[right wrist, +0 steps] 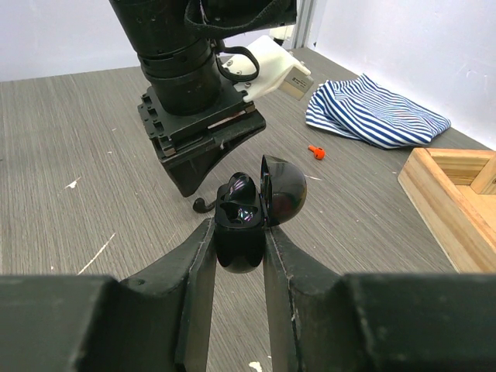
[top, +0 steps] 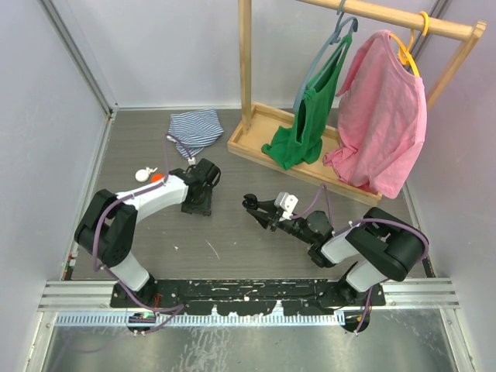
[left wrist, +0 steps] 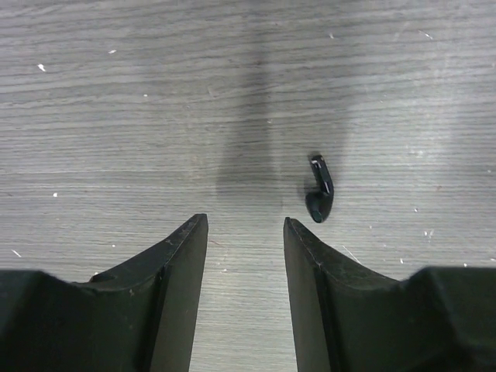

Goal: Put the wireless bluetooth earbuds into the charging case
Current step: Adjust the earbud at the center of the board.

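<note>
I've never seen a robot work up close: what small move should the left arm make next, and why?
Probably slide the left gripper sideways until the black earbud sits between its open fingers: it lies on the table just outside one finger. The right gripper holds the charging case, lid open.

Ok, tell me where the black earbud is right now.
In the left wrist view the black earbud lies on the table just beyond the open left hand, slightly to the picture's right of its gap.

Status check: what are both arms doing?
Left hand open, low beside black earbud on table. Right hand shut on open charging case. Nothing in the way.
</note>
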